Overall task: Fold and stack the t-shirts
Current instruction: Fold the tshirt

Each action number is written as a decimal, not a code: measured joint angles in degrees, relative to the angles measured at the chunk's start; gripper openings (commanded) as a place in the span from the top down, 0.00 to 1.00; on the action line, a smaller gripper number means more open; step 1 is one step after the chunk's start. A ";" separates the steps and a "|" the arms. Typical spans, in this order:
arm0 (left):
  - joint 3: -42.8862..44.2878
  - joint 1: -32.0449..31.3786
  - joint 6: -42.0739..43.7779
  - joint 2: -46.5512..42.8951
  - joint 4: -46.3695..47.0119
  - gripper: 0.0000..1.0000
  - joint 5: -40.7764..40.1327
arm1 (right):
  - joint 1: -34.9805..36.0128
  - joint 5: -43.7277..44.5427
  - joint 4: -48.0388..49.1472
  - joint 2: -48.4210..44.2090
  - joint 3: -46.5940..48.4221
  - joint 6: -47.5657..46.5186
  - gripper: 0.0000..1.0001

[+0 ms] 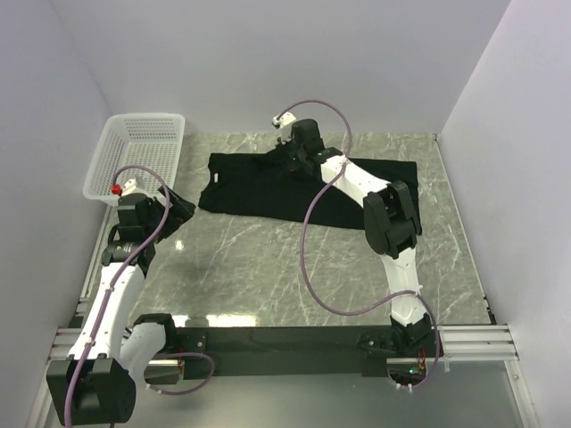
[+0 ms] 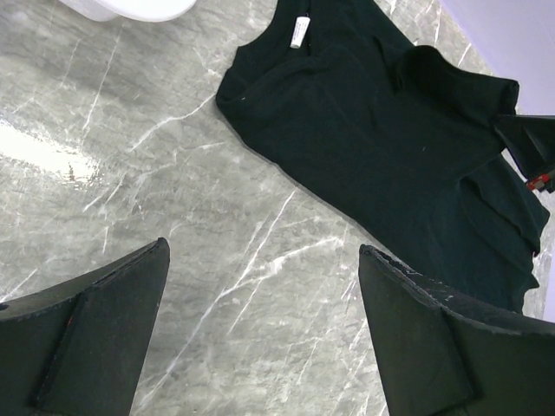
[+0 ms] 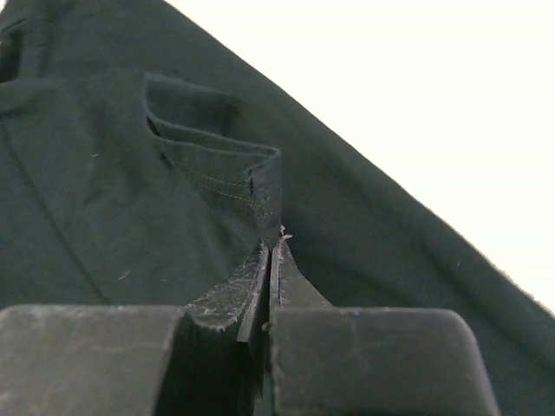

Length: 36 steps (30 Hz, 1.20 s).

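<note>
A black t-shirt (image 1: 268, 192) lies spread across the far middle of the marble table, its collar with a white tag at the left end. It shows in the left wrist view (image 2: 390, 139) and fills the right wrist view (image 3: 130, 173). My right gripper (image 1: 293, 153) is at the shirt's far edge, shut on a hemmed fold of the cloth (image 3: 270, 236). My left gripper (image 1: 178, 214) is open and empty, hovering over bare marble to the left of the shirt, apart from it; its fingers (image 2: 416, 338) frame only the table.
A white mesh basket (image 1: 136, 153) stands at the far left corner, close behind my left gripper. The grey marble table (image 1: 268, 267) stretches between the shirt and the arm bases. White walls enclose the left, far and right sides.
</note>
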 measured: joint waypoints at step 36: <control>11.21 -0.68 14.03 29.77 7.76 0.23 10.01 | -17.38 -25.83 -13.44 -23.45 -19.21 -7.82 0.33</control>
